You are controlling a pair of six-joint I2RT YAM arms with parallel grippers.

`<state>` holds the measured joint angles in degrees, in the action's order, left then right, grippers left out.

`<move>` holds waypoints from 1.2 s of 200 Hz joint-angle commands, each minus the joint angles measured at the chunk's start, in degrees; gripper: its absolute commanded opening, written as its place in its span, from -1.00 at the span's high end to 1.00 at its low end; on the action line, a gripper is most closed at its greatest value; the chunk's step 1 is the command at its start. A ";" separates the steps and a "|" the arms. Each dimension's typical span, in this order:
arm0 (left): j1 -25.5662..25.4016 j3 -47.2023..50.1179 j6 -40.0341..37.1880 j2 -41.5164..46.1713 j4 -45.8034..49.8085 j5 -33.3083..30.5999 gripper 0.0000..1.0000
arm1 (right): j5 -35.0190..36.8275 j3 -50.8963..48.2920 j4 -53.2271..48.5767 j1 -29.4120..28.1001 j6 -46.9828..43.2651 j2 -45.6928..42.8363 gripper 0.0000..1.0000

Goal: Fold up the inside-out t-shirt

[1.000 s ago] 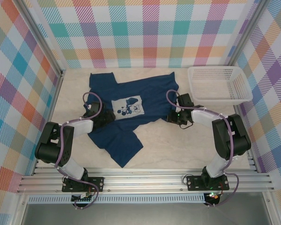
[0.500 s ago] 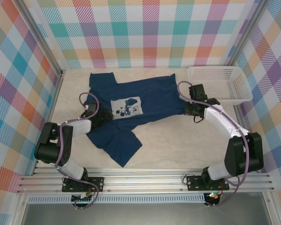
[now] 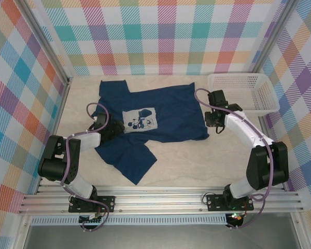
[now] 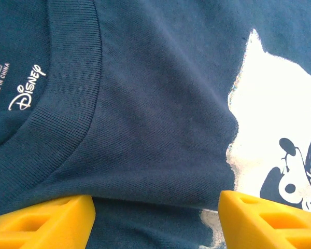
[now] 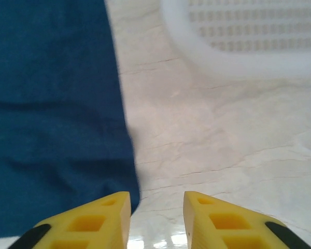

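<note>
Navy t-shirt point(image 3: 160, 116) lay spread on the worktop point(image 3: 192, 166) left of a white basket point(image 3: 259, 85). Left gripper point(image 4: 155, 207) — jaws released — sat on the shirt's far side from the basket; right gripper point(image 5: 156, 202), jaws also released, was at the shirt's basket-side edge.

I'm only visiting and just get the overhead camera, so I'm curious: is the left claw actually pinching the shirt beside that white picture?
Observer: No. Its wrist camera shows the left gripper open, yellow fingers spread wide over the t-shirt.
Operator: What lies under it?
Observer: The ribbed collar, with a small white Disney label print inside the neck.
Operator: And the right claw?
Observer: The right gripper has a narrow gap with nothing in it. It sits at the shirt's edge over bare table, with the white basket ahead.
</note>
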<state>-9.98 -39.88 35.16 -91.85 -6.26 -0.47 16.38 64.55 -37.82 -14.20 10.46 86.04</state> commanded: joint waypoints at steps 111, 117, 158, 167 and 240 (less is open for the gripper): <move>1.14 2.44 -0.09 -2.28 5.54 0.73 -0.32 | -27.99 -17.60 17.44 5.26 17.82 4.40 -0.03; 1.14 2.44 -0.14 -2.20 5.56 0.69 -0.32 | -28.96 -18.31 19.17 5.55 18.50 4.23 -0.04; 1.23 2.44 -0.27 -2.19 5.31 0.82 -0.32 | -30.23 -20.31 22.24 6.73 21.01 3.45 -0.08; 1.20 2.46 -0.27 -2.27 5.30 0.80 -0.32 | -30.90 -21.05 23.15 6.73 21.87 3.84 -0.05; 1.24 2.62 -0.16 -2.06 5.39 0.57 -0.32 | -22.90 -21.82 22.79 6.73 20.75 -0.90 0.97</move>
<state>-9.91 -39.88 35.14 -91.85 -6.35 -0.08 -11.07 41.15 -14.11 -7.09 33.61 88.55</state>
